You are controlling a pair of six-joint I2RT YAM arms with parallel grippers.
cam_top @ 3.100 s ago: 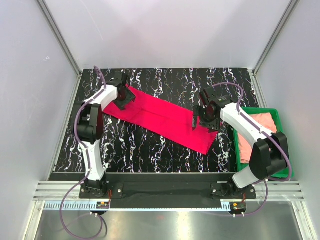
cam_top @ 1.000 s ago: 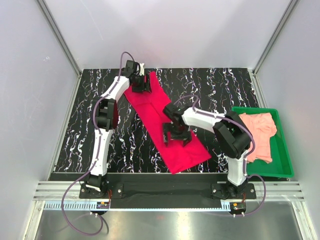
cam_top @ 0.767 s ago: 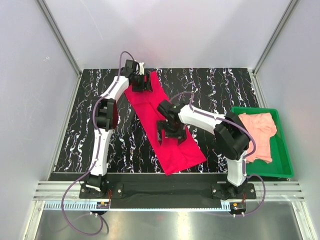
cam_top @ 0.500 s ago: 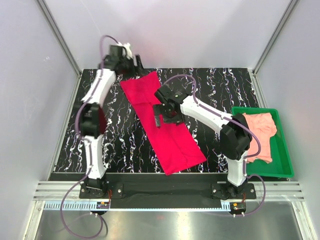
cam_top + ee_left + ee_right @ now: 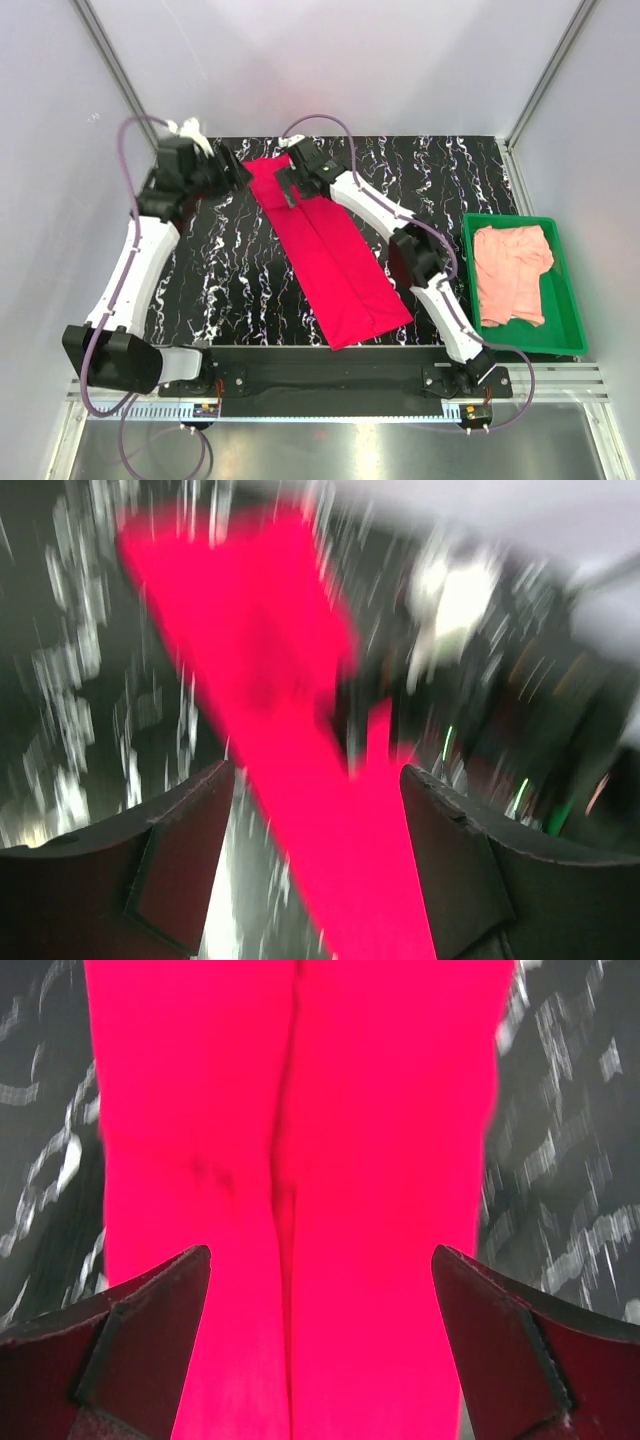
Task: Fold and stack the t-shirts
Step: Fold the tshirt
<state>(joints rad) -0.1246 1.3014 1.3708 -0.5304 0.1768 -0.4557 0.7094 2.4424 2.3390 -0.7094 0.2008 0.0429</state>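
The crimson-red t-shirt (image 5: pixel 325 250) lies folded in a long strip, running from the far left middle of the table toward the near right. My right gripper (image 5: pixel 290 184) hovers open over the shirt's far end. In the right wrist view the cloth (image 5: pixel 300 1160), with its centre fold line, fills the space below the spread jaws of that gripper (image 5: pixel 320 1345). My left gripper (image 5: pixel 229 176) is open and empty, just left of the shirt's far end. Its wrist view is blurred and shows the red strip (image 5: pixel 290 720) beyond the open gripper (image 5: pixel 318 865). The salmon-pink t-shirt (image 5: pixel 510 272) lies crumpled in the tray.
The green plastic tray (image 5: pixel 572 300) stands at the right edge of the black marbled table (image 5: pixel 230 290). White enclosure walls and metal posts close in the far, left and right sides.
My left arm has swung left, off the shirt's far end. My right gripper has travelled up the strip from its middle to the far end. The shirt lies as before.
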